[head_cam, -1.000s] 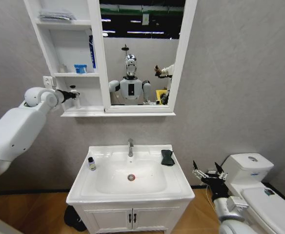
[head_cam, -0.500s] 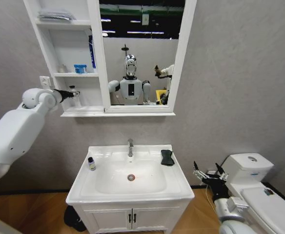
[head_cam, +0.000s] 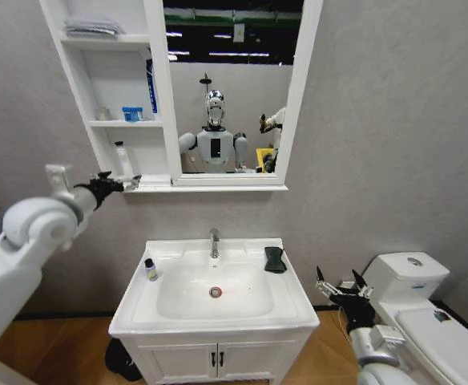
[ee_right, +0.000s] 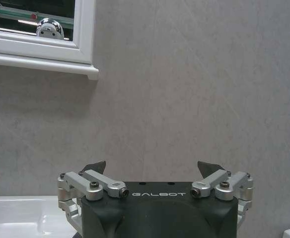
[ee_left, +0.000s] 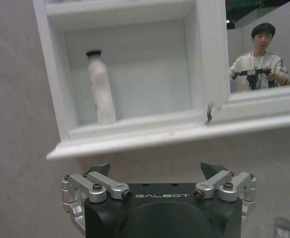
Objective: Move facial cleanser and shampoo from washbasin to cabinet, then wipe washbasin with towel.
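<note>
Left gripper (head_cam: 130,184), fingers spread and empty, hovers before the cabinet (head_cam: 106,80) where a white tube (ee_left: 100,89), probably cleanser, stands; right gripper (head_cam: 340,285) hangs spread beside the washbasin (head_cam: 290,309).

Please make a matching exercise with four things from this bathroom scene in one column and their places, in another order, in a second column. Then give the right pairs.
Things:
1. white tube with a black cap
2. small dark-capped bottle
3. small black folded towel
4. open left gripper

Places:
A. on the washbasin rim, right of the chrome tap
B. on the washbasin rim, left of the bowl
C. upright on the lowest shelf of the white wall cabinet
D. in the air, just outside the cabinet's lowest shelf

Pairs: 1-C, 2-B, 3-A, 4-D
</note>
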### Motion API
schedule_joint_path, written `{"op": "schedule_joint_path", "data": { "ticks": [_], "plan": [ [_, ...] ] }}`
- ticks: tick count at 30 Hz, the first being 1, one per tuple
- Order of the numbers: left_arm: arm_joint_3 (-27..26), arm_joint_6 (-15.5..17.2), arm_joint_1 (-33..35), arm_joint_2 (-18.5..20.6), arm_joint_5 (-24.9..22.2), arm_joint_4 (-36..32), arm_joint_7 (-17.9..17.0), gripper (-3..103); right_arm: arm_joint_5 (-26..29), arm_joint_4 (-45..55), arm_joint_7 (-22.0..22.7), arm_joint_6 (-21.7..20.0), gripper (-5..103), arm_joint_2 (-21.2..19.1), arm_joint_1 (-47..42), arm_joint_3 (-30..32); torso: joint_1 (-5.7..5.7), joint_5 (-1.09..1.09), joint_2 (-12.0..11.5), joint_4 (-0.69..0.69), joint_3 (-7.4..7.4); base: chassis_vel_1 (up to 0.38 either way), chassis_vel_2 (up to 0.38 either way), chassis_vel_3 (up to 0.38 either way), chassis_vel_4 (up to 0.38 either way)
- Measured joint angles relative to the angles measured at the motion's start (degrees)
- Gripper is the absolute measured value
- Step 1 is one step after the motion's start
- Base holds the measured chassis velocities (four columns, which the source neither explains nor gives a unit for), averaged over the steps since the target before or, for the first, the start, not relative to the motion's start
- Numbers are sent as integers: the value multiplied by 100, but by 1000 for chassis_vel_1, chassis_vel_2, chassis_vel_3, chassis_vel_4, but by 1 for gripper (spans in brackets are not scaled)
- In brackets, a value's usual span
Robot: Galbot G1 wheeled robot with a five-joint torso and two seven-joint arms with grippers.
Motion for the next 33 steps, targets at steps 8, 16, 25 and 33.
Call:
{"op": "schedule_joint_path", "data": {
  "ticks": [8,16,25,33],
  "plan": [
    [-1,-1790,2427,-2065,3115,293,361,100,-25,-37,-18,59,100,36,-35,9,0,1,0,-1,1,0,0,0,0],
    [342,-2564,2463,-3248,4505,2170,798,100,56,-149,-19,74,100,-45,20,62,1,1,0,-2,1,0,0,0,0],
    [433,-2671,1654,-3669,4562,3239,799,100,90,-323,-19,146,100,-65,80,117,2,2,0,-3,1,0,0,0,0],
    [440,-2727,984,-3718,4391,3879,780,100,89,-495,-27,279,100,-14,52,185,2,2,-1,-2,2,0,0,0,0]
  ]
}}
